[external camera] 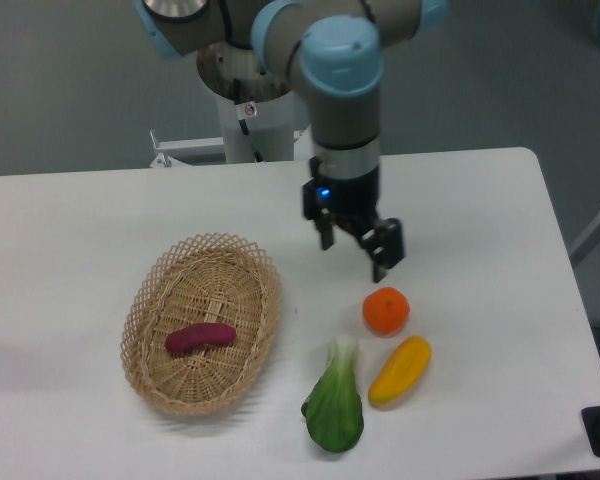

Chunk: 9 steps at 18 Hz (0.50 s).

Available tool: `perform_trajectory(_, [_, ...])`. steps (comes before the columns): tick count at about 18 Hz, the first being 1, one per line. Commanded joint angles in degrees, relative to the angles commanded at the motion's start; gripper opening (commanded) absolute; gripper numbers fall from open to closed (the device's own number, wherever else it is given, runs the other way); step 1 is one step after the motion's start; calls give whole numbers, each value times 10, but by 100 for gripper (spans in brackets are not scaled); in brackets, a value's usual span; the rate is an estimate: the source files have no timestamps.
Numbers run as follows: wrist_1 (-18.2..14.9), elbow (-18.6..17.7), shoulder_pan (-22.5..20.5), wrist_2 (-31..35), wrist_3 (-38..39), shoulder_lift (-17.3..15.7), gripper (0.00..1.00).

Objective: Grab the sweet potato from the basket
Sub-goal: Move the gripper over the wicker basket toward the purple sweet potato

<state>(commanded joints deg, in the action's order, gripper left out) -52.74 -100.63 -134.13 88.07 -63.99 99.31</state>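
**A:** Gripper (356,252) up at about two o'clock from the basket (145,300), hanging over bare table (480,200), two dark fingers spread apart, nothing between them.

**B:** And the sweet potato (200,337)?

**A:** Lying on the basket floor, a touch below centre, long axis running roughly nine to three, right end tipped up slightly. Nothing on top of it, nothing else in there with it.

**B:** Anything crowding the arm?

**A:** Orange fruit (386,310) sits just at five o'clock from the fingers, close under the right fingertip (383,266). Yellow pepper (400,370) lies at five o'clock from that fruit, nearly touching it. Bok choy (334,401) lies beside the pepper at its eight o'clock, white stem pointing to twelve.

**B:** Between the gripper and the basket?

**A:** Only open tabletop and the scalloped rim; all three vegetables sit to the basket's three-to-four o'clock side, apart from it.
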Motion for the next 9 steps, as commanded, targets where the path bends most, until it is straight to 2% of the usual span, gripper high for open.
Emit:
perform_trajectory(2, [3, -3, 23, -1, 0, 10, 100])
perform_trajectory(9, [3, 4, 105, -4, -9, 88, 100])
